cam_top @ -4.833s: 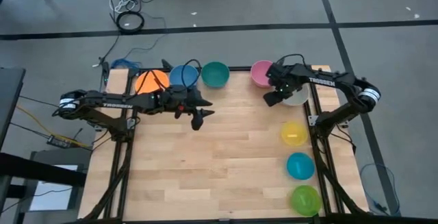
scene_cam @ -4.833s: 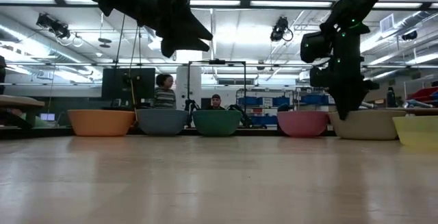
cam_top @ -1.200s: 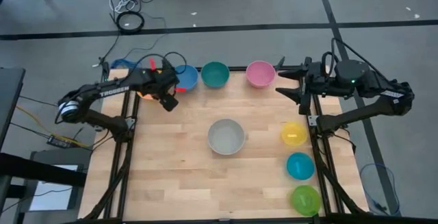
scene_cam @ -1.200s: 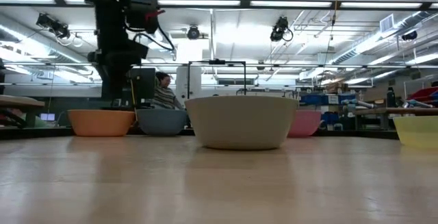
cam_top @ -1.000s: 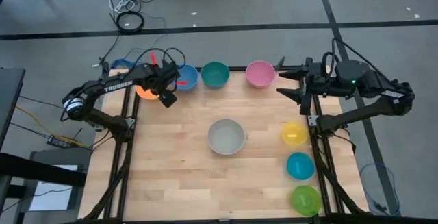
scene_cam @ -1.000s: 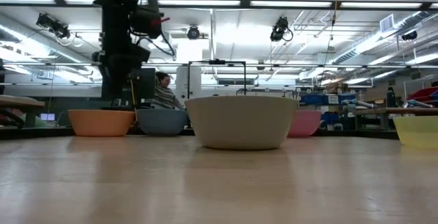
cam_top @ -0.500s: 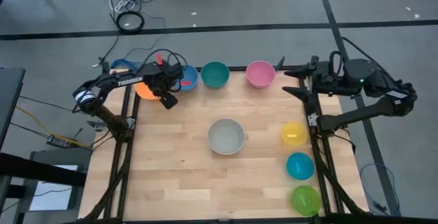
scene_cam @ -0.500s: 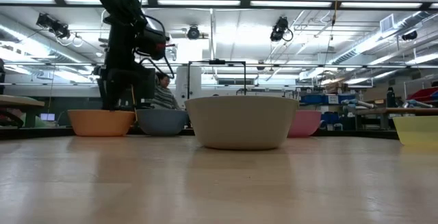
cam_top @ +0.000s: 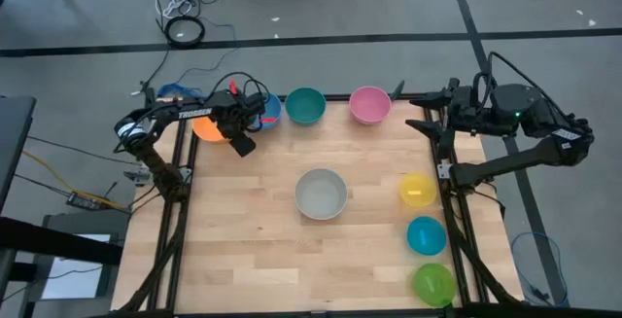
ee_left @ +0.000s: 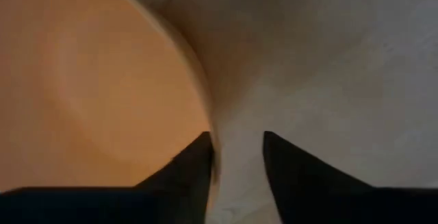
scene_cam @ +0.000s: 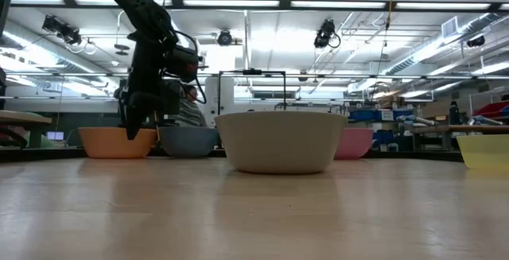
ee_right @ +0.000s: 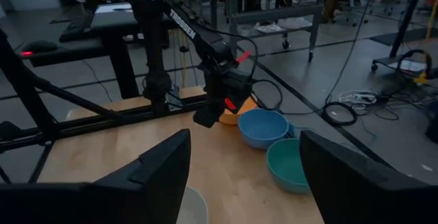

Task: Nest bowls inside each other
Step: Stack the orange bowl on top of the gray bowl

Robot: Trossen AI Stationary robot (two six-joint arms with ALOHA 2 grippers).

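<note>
The orange bowl (cam_top: 202, 127) stands on its base at the table's far left, beside the blue bowl (cam_top: 268, 110), the teal bowl (cam_top: 305, 105) and the pink bowl (cam_top: 369, 104). My left gripper (ee_left: 236, 140) points down at the orange bowl's rim, open, with one finger inside the bowl and one outside; the low view shows its fingertips (scene_cam: 131, 133) at rim height. The grey-white bowl (cam_top: 321, 193) sits at the table's middle. Yellow (cam_top: 417, 190), cyan (cam_top: 426, 234) and lime green (cam_top: 433, 284) bowls line the right edge. My right gripper (cam_top: 418, 114) hangs open, high over the far right corner. My left gripper comes from above and straddles the orange bowl's rim (ee_left: 216, 157) on the side toward the table's middle. The inner finger (ee_left: 195, 166) lies against the rim's inside; the outer finger (ee_left: 284, 166) stands apart from the wall. The bowl rests upright on the table.
The wooden tabletop (cam_top: 253, 240) lies bare in front of the grey-white bowl and along the left side. The blue bowl stands right next to the orange one. People sit at desks in the room behind the table.
My left gripper has come left and down to the orange bowl until its fingertips reach the rim. My right gripper has drawn back a little toward the table's right edge. The grey-white bowl has moved from the far right to the table's middle.
</note>
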